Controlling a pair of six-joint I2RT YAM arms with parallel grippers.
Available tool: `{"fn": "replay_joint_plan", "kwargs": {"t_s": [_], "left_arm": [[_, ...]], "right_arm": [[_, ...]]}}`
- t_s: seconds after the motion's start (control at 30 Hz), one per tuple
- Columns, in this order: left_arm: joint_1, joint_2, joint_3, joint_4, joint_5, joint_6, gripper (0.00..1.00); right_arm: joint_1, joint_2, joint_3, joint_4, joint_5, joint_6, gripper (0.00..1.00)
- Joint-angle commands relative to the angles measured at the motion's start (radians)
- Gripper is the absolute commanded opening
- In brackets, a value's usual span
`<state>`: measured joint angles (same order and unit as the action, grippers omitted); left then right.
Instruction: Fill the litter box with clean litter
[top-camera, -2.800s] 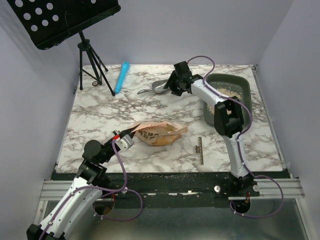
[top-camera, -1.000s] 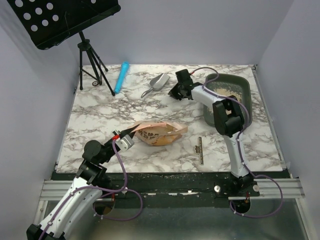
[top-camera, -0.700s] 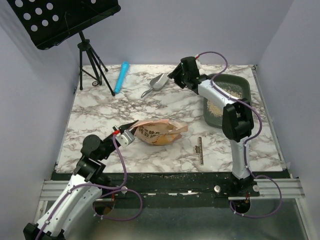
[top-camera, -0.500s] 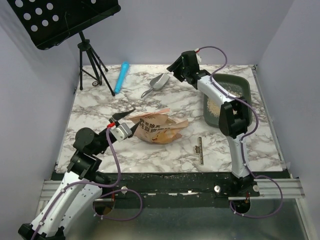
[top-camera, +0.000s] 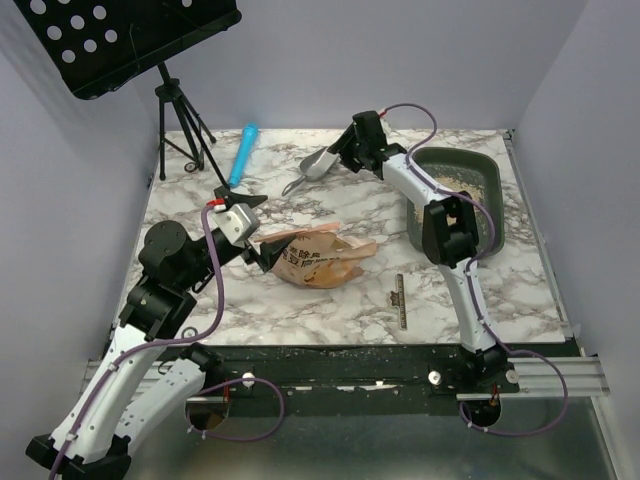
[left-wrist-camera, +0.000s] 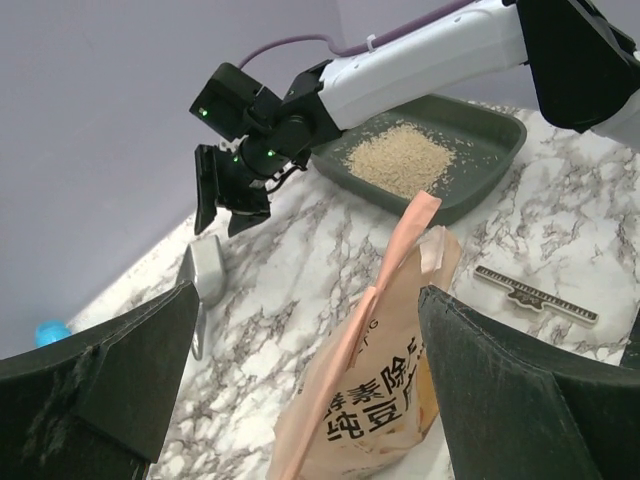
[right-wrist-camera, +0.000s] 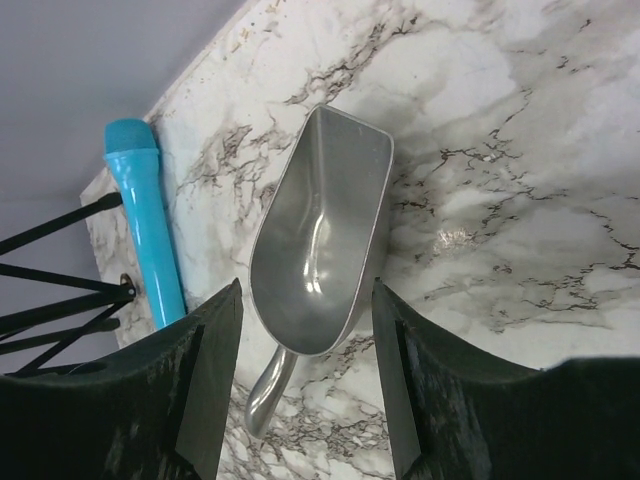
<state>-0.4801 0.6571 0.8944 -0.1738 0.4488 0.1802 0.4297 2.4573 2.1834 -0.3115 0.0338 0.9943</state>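
The left fingers (left-wrist-camera: 110, 390) were spread wide. The orange-pink printed bag (left-wrist-camera: 385, 400) stood in the gap between them with its open top edge up. Neither finger was clamped on it, though from above the nearer finger sat close against the bag's left end and I could not tell whether they touched. The bag lay near the middle of the marble surface (top-camera: 200, 290), and a small ruler (top-camera: 400, 300) lay just to its right.

The right fingers (right-wrist-camera: 180, 400) were also spread. They hung over the silver metal scoop (right-wrist-camera: 320, 240) with one finger on each side of its bowl in the wrist view. The left wrist view showed them raised above the scoop and apart from it. The scoop lay on the surface at the far middle, bowl up and empty, with its handle pointing left and near. To its left lay a blue tube (top-camera: 242, 154), and beyond that stood the tripod legs of a black music stand (top-camera: 130, 30) in the far left corner.

The litter box (top-camera: 490, 170) sat at the far right of the surface, well apart from the bag. The right arm reached across its left rim. The clean litter (left-wrist-camera: 400, 158) lay inside the box as a loose pale heap that covered only part of the floor.
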Motion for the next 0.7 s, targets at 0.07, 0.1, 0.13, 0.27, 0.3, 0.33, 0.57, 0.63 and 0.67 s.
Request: {"fn": "replay_joint_plan", "kwargs": {"t_s": [0.07,0.1,0.13,0.27,0.3,0.33,0.57,0.63,0.67], "left_arm": [[-0.003,0.030,0.028,-0.064,-0.042,-0.076,0.99],[-0.003,0.027,0.020,-0.056,-0.045,-0.076,0.99],[-0.002,0.024,0.009,-0.049,-0.045,-0.076,0.99],[-0.003,0.016,-0.006,-0.026,-0.044,-0.081,0.99],[-0.003,0.018,-0.008,-0.026,-0.044,-0.081,0.99],[-0.003,0.018,-0.005,-0.027,-0.044,-0.081,0.99],[-0.003,0.015,0.000,-0.049,-0.056,-0.071,0.99],[-0.003,0.012,-0.005,-0.047,-0.055,-0.073,0.99],[-0.003,0.012,-0.008,-0.047,-0.056,-0.073,0.99]], "right_arm": [[-0.003,0.084,0.084,-0.046,-0.026,0.029,0.62],[-0.003,0.094,0.096,-0.052,-0.026,0.032,0.62],[-0.005,0.100,0.101,-0.054,-0.026,0.035,0.62],[-0.003,0.120,0.111,-0.058,-0.055,0.044,0.62],[-0.003,0.127,0.114,-0.061,-0.055,0.044,0.62],[-0.005,0.132,0.119,-0.066,-0.055,0.046,0.62],[-0.003,0.170,0.176,-0.089,-0.078,0.056,0.62],[-0.002,0.180,0.185,-0.093,-0.083,0.064,0.62],[-0.002,0.186,0.188,-0.095,-0.084,0.066,0.62]]}}
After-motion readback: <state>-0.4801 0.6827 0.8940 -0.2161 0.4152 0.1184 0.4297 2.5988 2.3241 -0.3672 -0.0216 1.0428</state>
